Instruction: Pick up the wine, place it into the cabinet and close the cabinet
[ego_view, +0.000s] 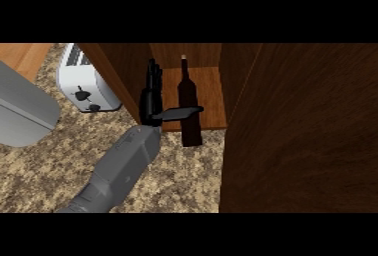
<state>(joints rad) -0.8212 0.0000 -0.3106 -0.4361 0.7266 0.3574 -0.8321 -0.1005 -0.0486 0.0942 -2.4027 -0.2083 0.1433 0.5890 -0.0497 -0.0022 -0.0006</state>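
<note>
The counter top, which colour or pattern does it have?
The counter top is speckled beige and brown, like granite; the head view shows it.

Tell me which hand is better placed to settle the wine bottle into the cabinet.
Left. The left hand is at the wine bottle, thumb across it and fingers straight alongside, at the open cabinet. The right hand shows nowhere in the view.

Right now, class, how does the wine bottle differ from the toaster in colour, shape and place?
The wine bottle is dark, tall and slim; the toaster is white and boxy. The wine bottle stands at the cabinet opening; the toaster sits outside it, to the left. Both are upright.
</note>
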